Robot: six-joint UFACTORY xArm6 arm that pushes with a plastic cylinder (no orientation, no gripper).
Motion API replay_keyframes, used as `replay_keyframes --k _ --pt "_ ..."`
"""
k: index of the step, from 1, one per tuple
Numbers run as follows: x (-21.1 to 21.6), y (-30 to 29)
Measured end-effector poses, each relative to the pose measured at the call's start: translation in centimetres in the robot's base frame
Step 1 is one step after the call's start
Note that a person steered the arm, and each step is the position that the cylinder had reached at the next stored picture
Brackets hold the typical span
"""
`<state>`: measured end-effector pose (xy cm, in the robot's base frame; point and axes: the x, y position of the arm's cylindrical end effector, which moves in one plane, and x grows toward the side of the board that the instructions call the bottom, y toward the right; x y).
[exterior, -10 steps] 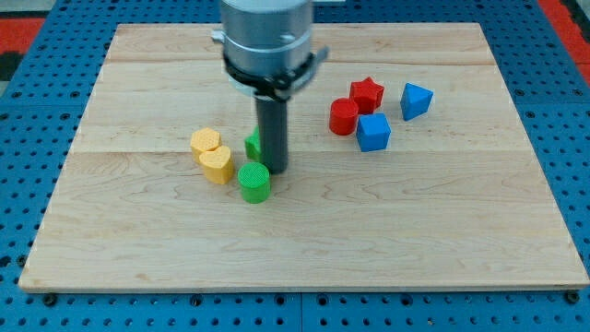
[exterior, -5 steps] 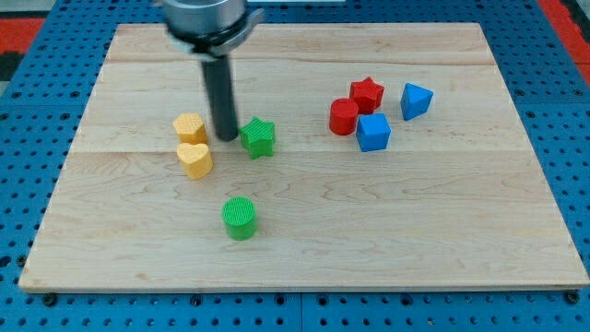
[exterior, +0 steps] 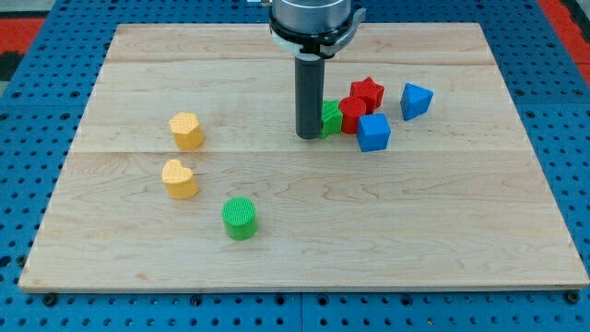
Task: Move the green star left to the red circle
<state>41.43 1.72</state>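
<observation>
One wooden board (exterior: 138, 240) | blue pegboard (exterior: 28, 184) around | my tip (exterior: 308, 136) touching green star (exterior: 331, 118)

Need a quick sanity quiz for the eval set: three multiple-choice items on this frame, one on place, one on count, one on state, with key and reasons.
1. Where is my tip relative to the green star?
A. at its left side
B. at its right side
C. far below it, by the green cylinder

2. How many yellow blocks lie on the board?
A. one
B. two
C. three

3. How does the green star stand to the red circle?
A. far apart
B. stacked on top of it
C. right against its left side

Key: 1 A, the rod's end sits just left of the star. 2 B, a yellow block and a yellow heart lie at the view's left. 3 C, the star shows no gap to the circle.
</observation>
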Motion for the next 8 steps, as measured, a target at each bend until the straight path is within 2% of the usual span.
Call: replay_keyframes --k 4,6,7,8 --pt "-2.1 -1.6" --pt "4.3 -0.8" --pt "2.0 1.7" --pt "-1.4 1.1"
